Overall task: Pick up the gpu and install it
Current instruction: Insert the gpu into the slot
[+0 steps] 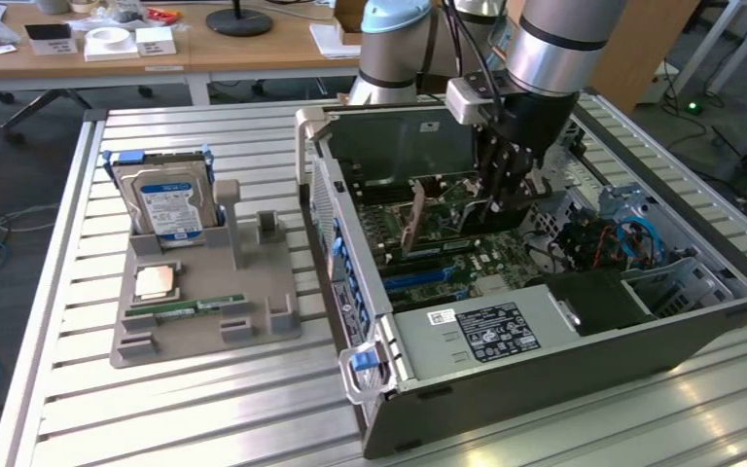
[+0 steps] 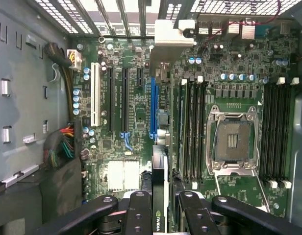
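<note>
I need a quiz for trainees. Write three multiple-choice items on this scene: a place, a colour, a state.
1. The hard drive stands: A in the grey holder; B inside the case; C flat on the floor.
2. The long slot in line with the gpu is: A white; B blue; C red.
3. The CPU socket is: A empty; B holding a chip; C under a cooler.
Key: 1A, it is upright in the holder; 2B, the blue slot lies ahead of the gpu that the fingers clamp; 3A, no chip sits in it.
</note>
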